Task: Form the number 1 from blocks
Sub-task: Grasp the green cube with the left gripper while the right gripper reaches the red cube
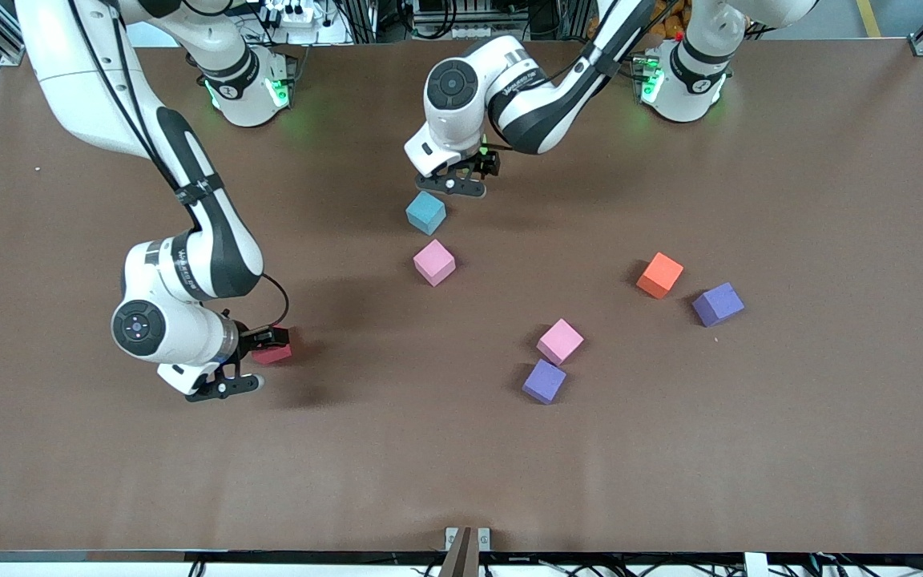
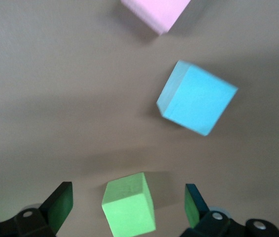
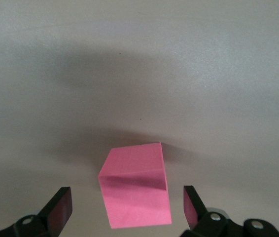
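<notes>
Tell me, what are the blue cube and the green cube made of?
Light blue cube: likely soft foam, matte; its faces look flat and dull, no shine. Green cube: seemingly the same matte foam, evenly colored with crisp edges and no gloss.

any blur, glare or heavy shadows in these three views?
Front view: sharp, even light; soft shadows under both arms on the table, the red block half hidden by the right tool. Left wrist view: the blue block and the green block are sharp. Right wrist view: broad soft shadow above the block, mild sheen on the tabletop.
</notes>
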`<state>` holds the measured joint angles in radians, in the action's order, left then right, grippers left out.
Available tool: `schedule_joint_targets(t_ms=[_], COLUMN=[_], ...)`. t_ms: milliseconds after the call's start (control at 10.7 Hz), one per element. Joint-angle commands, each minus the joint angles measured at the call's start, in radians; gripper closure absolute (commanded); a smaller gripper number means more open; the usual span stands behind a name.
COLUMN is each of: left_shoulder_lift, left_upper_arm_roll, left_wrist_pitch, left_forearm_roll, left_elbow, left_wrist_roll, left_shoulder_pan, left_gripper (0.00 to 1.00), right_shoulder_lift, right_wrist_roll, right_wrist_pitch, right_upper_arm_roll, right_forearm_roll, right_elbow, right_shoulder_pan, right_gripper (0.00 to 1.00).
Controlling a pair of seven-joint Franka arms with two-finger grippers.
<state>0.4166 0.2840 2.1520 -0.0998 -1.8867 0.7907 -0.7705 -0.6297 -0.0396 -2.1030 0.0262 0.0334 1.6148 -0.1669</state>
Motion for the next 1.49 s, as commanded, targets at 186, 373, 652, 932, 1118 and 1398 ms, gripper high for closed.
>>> schedule_joint_targets(t_ms=[186,373,652,932,1118,1398], left_shoulder_lift=[-0.019,-0.006,0.031,0.034,0.04,0.051], left_upper_arm_roll=[0.06,0.069,0.081,0.103,0.104,0.118], left_wrist_pitch=[0.094,0.114,0.173,0.178,0.178,0.18], left_forearm_roll=[0.015,0.009,-0.018,-0.052,-0.052,-0.052], left_elbow=[-0.143,-0.158,-0.161,-0.166,-0.181,-0.193], left_wrist_roll=[0.148,0.206,0.295,0.312,0.312,0.32], left_shoulder_pan=[0.016,0.017,0.017,0.016,0.016,0.017], left_gripper=[0.0,0.0,0.0,0.0,0.0,0.0], right_shoulder_lift=[-0.027,-0.033,-0.038,-0.038,-0.036,-0.033], right_wrist_roll=[-0.08,-0.08,-0.08,-0.078,-0.088,-0.088], right_wrist_pitch=[-0.026,-0.055,-0.096,-0.112,-0.118,-0.146], right_upper_arm_roll=[-0.012,-0.012,-0.012,-0.014,-0.031,-0.032], right_forearm_roll=[-0.035,-0.035,-0.035,-0.035,-0.035,-0.033], right_elbow=[-0.007,0.008,0.043,0.06,0.077,0.106], right_shoulder_pan=[-0.006,-0.008,-0.016,-0.017,-0.016,-0.017], right_gripper=[0.0,0.0,0.0,0.0,0.0,0.04])
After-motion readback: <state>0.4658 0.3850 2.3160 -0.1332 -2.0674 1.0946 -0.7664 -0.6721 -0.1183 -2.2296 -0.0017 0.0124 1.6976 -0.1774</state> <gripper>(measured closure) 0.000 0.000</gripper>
